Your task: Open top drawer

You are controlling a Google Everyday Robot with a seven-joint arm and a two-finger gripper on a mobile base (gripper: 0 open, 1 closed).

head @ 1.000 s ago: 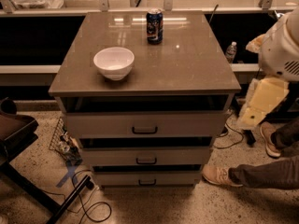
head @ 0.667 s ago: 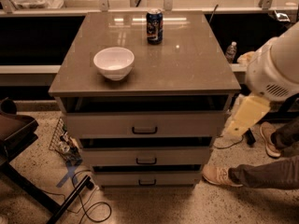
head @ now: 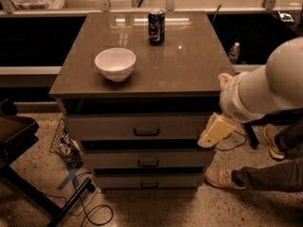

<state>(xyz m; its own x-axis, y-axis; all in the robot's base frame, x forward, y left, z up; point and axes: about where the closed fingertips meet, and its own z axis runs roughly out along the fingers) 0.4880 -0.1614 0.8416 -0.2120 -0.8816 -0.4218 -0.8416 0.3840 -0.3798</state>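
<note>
The robot's bulky, smooth white arm [head: 283, 79] comes in from the right edge of the camera view as one broad rounded segment, sloping down and to the left. It narrows into a white cylindrical wrist housing [head: 239, 104] with a small vented patch on its lower face and a pale rounded knob at its upper left. Below that housing hangs the cream-coloured, wedge-shaped gripper [head: 215, 131], tilted down and to the left, right of the view's centre and a little below mid-height, held in the air with nothing in its grasp.
</note>
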